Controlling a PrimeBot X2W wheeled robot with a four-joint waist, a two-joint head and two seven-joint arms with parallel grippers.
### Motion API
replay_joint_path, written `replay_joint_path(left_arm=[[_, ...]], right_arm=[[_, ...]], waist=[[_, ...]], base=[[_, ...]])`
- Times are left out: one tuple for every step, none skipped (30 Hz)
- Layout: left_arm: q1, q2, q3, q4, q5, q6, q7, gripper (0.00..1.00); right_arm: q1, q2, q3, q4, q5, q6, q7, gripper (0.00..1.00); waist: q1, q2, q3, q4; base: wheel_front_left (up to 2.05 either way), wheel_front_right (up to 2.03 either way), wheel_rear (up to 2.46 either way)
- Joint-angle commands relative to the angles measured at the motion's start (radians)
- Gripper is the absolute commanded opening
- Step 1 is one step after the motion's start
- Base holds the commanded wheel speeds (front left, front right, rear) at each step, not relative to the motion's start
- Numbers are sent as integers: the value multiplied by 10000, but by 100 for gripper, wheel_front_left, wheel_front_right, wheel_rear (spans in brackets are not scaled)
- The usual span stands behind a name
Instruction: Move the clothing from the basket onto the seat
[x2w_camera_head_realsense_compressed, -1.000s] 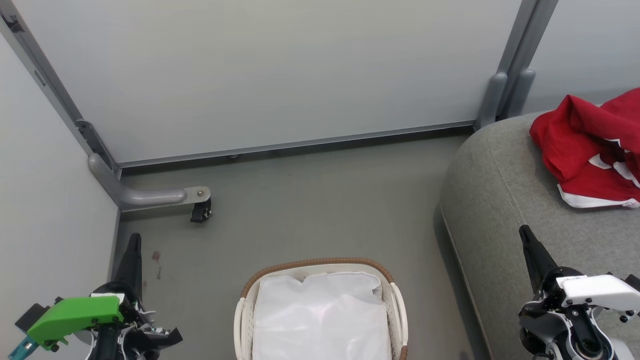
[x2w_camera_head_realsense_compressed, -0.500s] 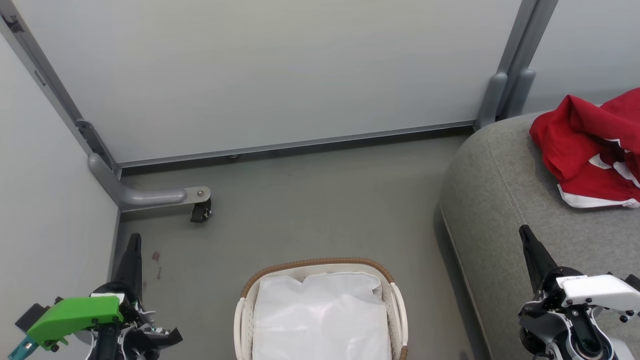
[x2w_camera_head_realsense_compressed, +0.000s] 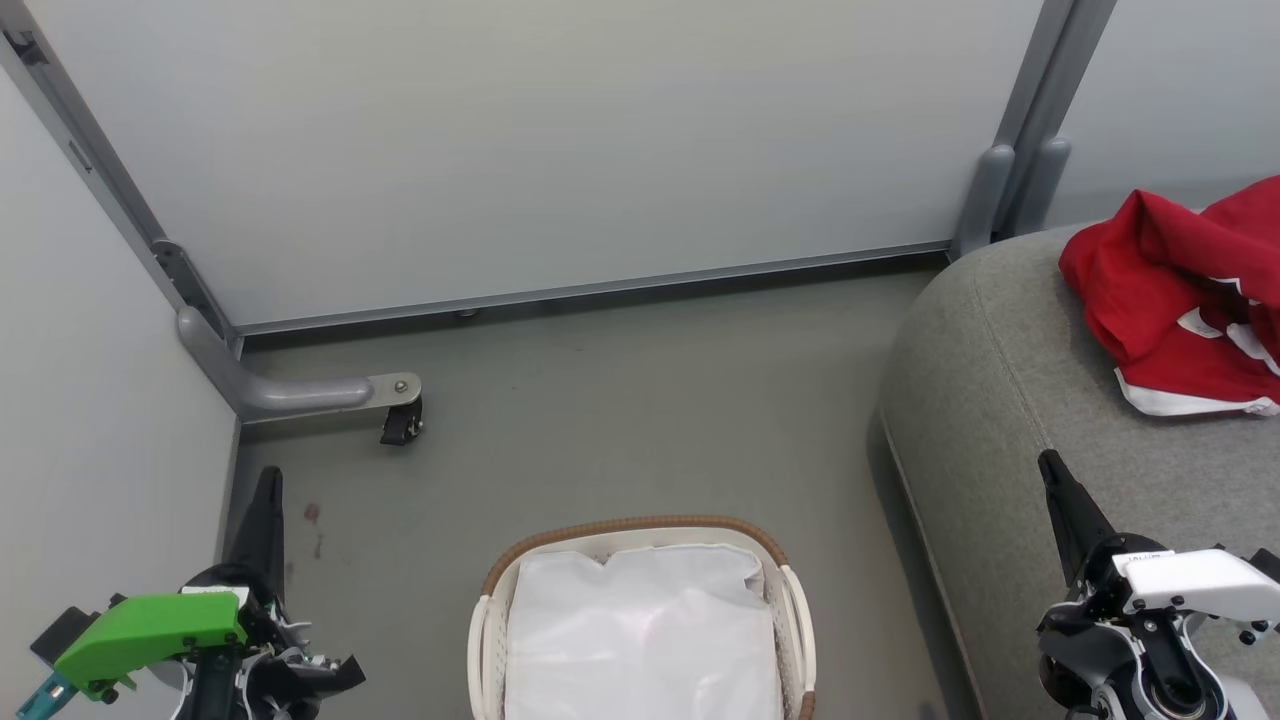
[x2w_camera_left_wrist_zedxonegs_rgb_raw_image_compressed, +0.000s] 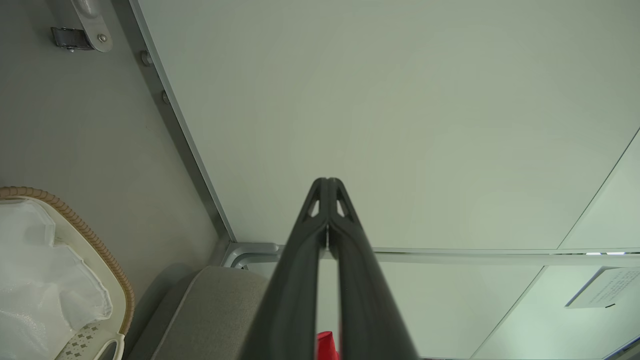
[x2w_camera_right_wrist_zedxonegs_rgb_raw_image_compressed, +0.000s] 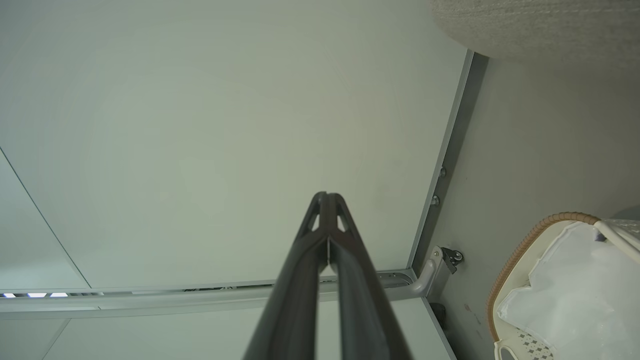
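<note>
Clothing (x2w_camera_head_realsense_compressed: 1175, 300): red heap with white trim, lying on the seat (x2w_camera_head_realsense_compressed: 1000, 400) toward its far edge. Likely soft, light and limp, no slip risk; best pinched at a raised fold or the white hem. Count: one heap, garments inside it can't be separated. One basket (x2w_camera_head_realsense_compressed: 640, 527) on the floor, one white liner (x2w_camera_head_realsense_compressed: 640, 640), no red visible inside. Left gripper (x2w_camera_head_realsense_compressed: 268, 475) and right gripper (x2w_camera_head_realsense_compressed: 1047, 460) both closed, empty.

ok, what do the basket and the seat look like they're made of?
Basket: cream moulded plastic by the look, smooth, with small perforations in the wall; brown rim looks woven, material unclear; white cloth liner inside. Seat: grey woven fabric, matte, coarse weave and a stitched seam showing.
</note>
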Motion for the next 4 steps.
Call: replay_joint_path(left_arm=[[-100,54,24,-16,-33,-56,44,0],[-100,54,24,-14,-33,-56,44,0],[-100,54,24,-14,-33,-57,43,0],[-100,54,24,-14,-33,-57,43,0]], right_arm=[[-85,-59,-23,-39,34,-3,19,0],[-85,-59,-23,-37,34,-3,19,0],[-85,-59,-23,-37,34,-3,19,0],[-85,-59,-23,-37,34,-3,19,0]], waist=[[0,0,0,1],[0,0,0,1],[0,0,0,1],[0,0,0,1]], base=[[0,0,0],[0,0,0],[0,0,0],[0,0,0]])
